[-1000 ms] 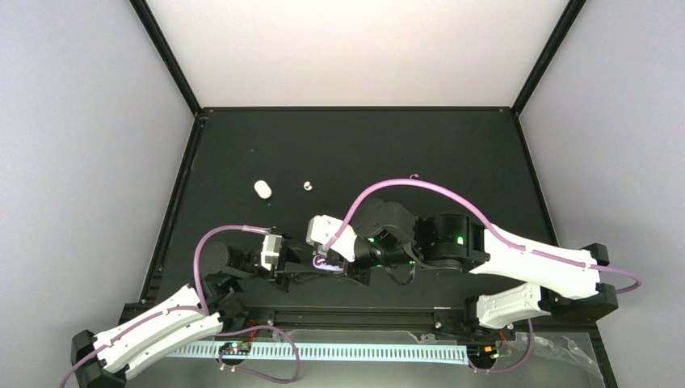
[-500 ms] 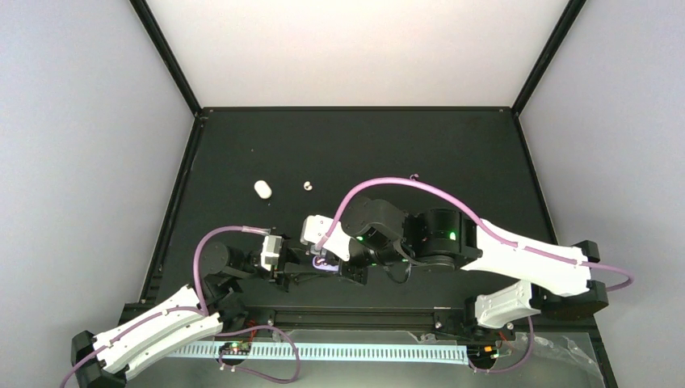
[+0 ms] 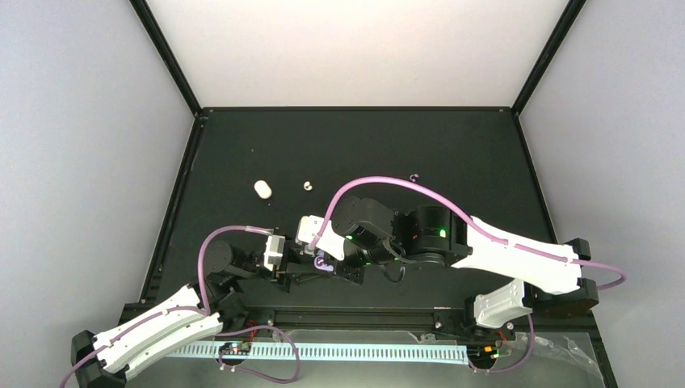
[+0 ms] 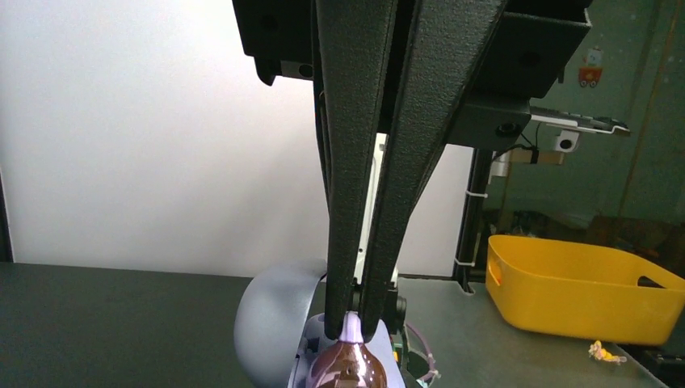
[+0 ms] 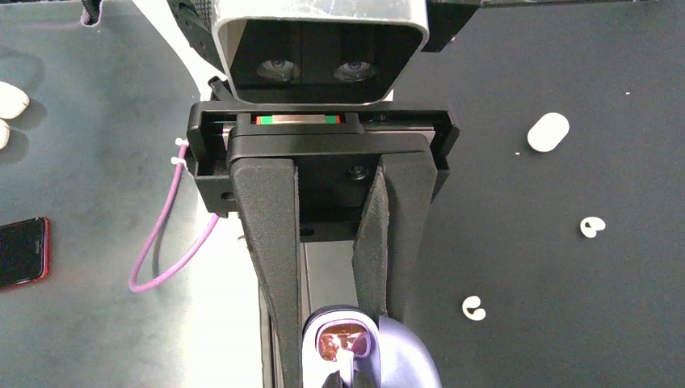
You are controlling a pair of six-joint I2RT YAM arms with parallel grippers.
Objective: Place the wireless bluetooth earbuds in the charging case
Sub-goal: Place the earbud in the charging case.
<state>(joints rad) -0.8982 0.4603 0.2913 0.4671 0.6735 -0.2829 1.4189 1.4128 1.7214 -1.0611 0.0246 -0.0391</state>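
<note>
The lilac charging case (image 5: 317,343) is open, its lid (image 4: 271,323) swung aside, and my right gripper (image 5: 338,323) is shut on its body near the table's front edge (image 3: 323,263). My left gripper (image 4: 352,322) is shut on the stem of a lilac earbud (image 4: 349,364). The bud's glossy body sits right at the case's opening, directly under the left fingertips. Two white earbuds (image 5: 593,227) (image 5: 473,307) lie loose on the black table. Another tiny lilac earbud (image 3: 414,176) lies further back.
A white oblong capsule (image 3: 262,189) rests at the left of the table, with a white earbud (image 3: 307,185) to its right. A yellow bin (image 4: 582,287) stands off the table. The right arm's purple cable (image 3: 388,182) arches over the middle.
The right arm has shifted a little to the left, carrying the case with it. Both grips are unchanged.
</note>
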